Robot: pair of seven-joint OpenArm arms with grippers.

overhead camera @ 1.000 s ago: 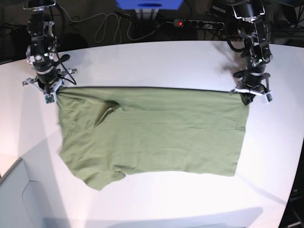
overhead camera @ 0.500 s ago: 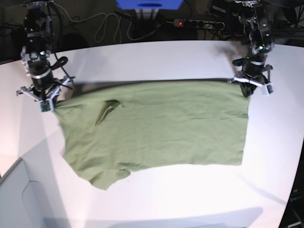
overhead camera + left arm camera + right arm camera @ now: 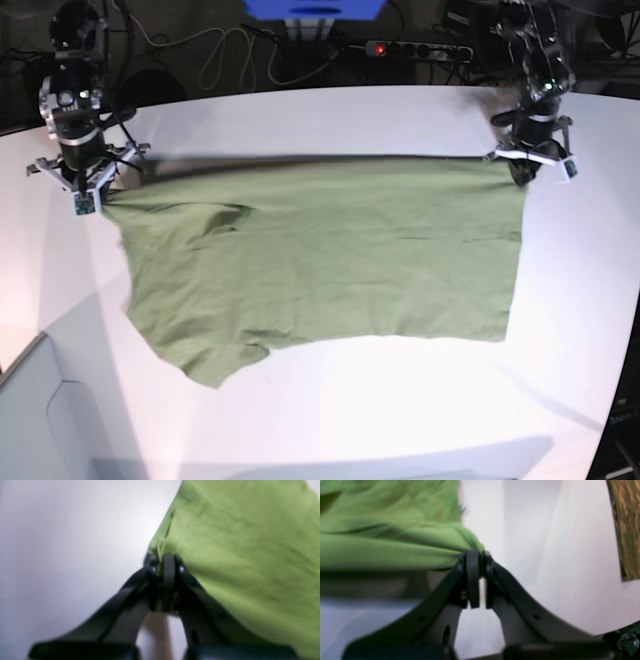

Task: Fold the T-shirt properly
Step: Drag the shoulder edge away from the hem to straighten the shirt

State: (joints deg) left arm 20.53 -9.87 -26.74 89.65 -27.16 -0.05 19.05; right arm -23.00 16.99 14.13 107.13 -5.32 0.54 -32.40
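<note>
T-shirt (image 3: 320, 255) spread wide on white worktop (image 3: 330, 120), green, lightly wrinkled. Far edge pulled taut in a straight line between the two grippers, a thin shadow running under that edge. Near edge lies flat on the worktop; a sleeve flap sticks out toward 7 o'clock.

Left gripper (image 3: 527, 170) at 10 o'clock in base view, pressed together on the shirt's far corner. Its wrist view: black fingers (image 3: 169, 580) closed tight with a pinch of green cloth (image 3: 237, 555) between them, fabric fanning out to upper right, bare worktop (image 3: 62, 542) to the left.

Right gripper (image 3: 84, 197) at 2 o'clock in base view, also pinching a far corner. Its wrist view: fingers (image 3: 472, 577) clamped on a bunched fold of cloth (image 3: 382, 550) that runs off to the left; worktop (image 3: 545, 555) beyond.

Small crease and fold in the cloth near the right gripper's side. Cables and a power strip (image 3: 415, 48) with a red light lie past the worktop's far edge at 12 o'clock.
</note>
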